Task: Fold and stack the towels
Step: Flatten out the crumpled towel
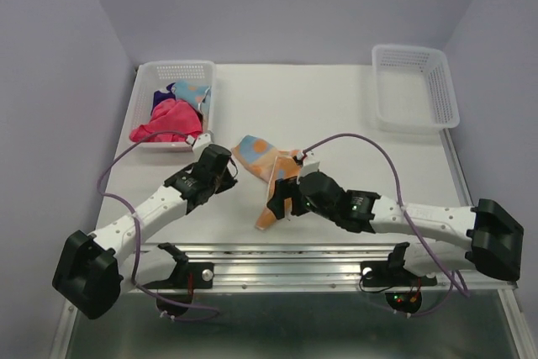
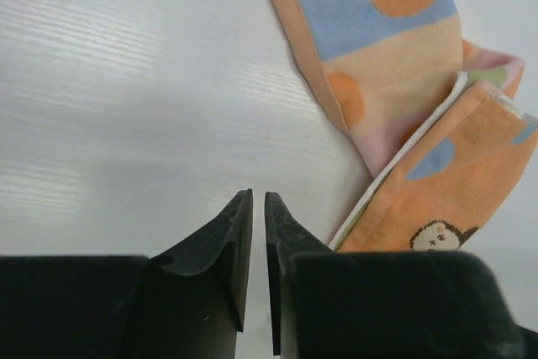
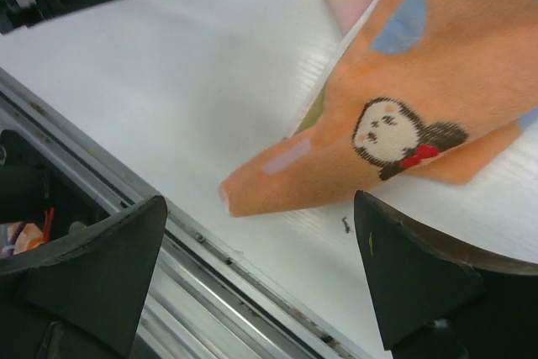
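Two sets of jaws, neither gripping. The right gripper (image 3: pixel 259 203) stands wide over the near corner of an orange-and-blue towel (image 3: pixel 420 124). The left gripper (image 2: pixel 259 195) shows only a narrow slit, just beside that towel's left edge. The towel lies rumpled mid-table, toward the near edge and its metal rail (image 1: pixel 286 254). The table (image 1: pixel 336 98) is white and the walls (image 1: pixel 67 56) are lilac. A mesh basket (image 1: pixel 176 66) at the far-left corner holds a pink towel (image 1: pixel 168 119) among other cloths, and a second basket (image 1: pixel 441 90) sits at the far-right corner.

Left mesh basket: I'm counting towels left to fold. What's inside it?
A magenta-pink towel, a light blue and orange cloth and a sliver of dark purple cloth. Anything beneath them is hidden.
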